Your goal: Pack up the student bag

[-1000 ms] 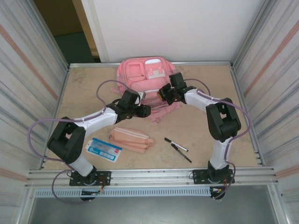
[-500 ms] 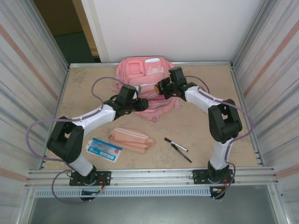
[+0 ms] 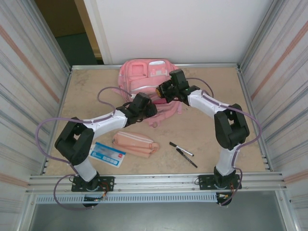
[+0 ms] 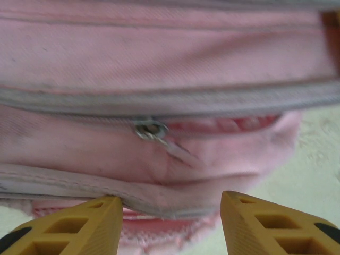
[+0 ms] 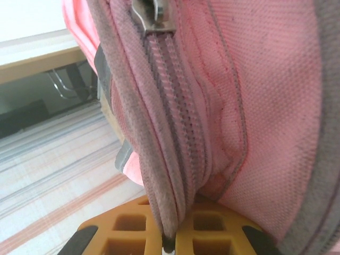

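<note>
**A:** Where is the student bag (image 3: 144,72)?

**B:** At the far middle of the table (image 3: 202,139), against the back wall, pockets up. Its near edge faces both arms.

**A:** And the hands?

**B:** The right gripper (image 5: 169,241) is clamped on the bag's zip edge. A strip of pink seam runs down between its fingers, with a metal slider (image 5: 151,15) further up the same seam. The left gripper (image 4: 170,199) has its jaws apart. A fold of the bag's hem sits at the fingertips, not pinched as far as I can see.

**A:** What does the next move turn on?

**B:** The zip pull (image 4: 151,129), I'd say. It lies straight ahead of the left gripper, slightly left of the middle of the gap. The zip line runs side to side, across the line of approach. The left arm looks the better placed for it, while the right seems to steady the fabric.

**A:** The things to pack?

**B:** The pencil pouch (image 3: 135,143), a blue-and-white card (image 3: 107,154) and two pens (image 3: 182,149) lie near the arm bases, well apart from the bag.

**A:** Any writing?

**B:** The card's print is too small to read, and I can read no brand on the bag.
</note>
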Tool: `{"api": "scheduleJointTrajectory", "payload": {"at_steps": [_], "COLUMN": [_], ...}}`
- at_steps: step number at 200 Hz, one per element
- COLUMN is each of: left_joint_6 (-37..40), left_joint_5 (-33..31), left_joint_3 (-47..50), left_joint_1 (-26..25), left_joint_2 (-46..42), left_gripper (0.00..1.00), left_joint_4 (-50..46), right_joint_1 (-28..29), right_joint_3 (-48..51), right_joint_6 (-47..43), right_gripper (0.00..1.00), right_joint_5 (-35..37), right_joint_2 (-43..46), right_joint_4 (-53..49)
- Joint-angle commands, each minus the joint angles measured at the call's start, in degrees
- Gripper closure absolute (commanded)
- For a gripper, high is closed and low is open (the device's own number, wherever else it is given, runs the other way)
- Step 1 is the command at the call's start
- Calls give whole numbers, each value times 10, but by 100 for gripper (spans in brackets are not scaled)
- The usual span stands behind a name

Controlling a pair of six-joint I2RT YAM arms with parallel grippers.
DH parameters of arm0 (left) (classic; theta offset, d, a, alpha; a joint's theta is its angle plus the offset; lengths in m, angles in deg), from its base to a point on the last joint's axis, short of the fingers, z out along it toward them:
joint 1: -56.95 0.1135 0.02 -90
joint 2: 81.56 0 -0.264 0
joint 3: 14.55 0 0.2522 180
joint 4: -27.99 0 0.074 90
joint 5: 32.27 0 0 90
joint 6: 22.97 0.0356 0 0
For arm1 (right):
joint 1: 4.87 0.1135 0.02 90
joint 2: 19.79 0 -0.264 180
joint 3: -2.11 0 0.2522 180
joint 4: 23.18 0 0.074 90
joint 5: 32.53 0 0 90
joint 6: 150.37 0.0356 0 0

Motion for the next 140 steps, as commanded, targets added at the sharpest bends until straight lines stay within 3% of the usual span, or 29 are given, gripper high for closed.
{"api": "scheduleJointTrajectory", "payload": {"at_steps": [1,22,57,90,140], "left_joint_6": [-26,-10,4,54,143], "left_joint_5": [-107,-130,-107,-94,-20], "left_joint_3": [-28,-33,-23,-10,15], "left_joint_1": [2,3,17,20,38], "left_joint_2": [13,13,6,-13,-70], "left_gripper": [49,50,56,74,75], "left_joint_4": [-33,-38,-19,2,4], "right_joint_1": [20,26,27,25,17], "right_joint_3": [-8,-12,-2,2,7], "right_joint_6": [-23,-40,-47,-53,-61], "right_gripper": [100,100,100,100,100], "right_joint_5": [4,11,5,-8,-40], "right_joint_2": [78,94,106,95,64], "right_joint_4": [32,22,17,14,8]}}
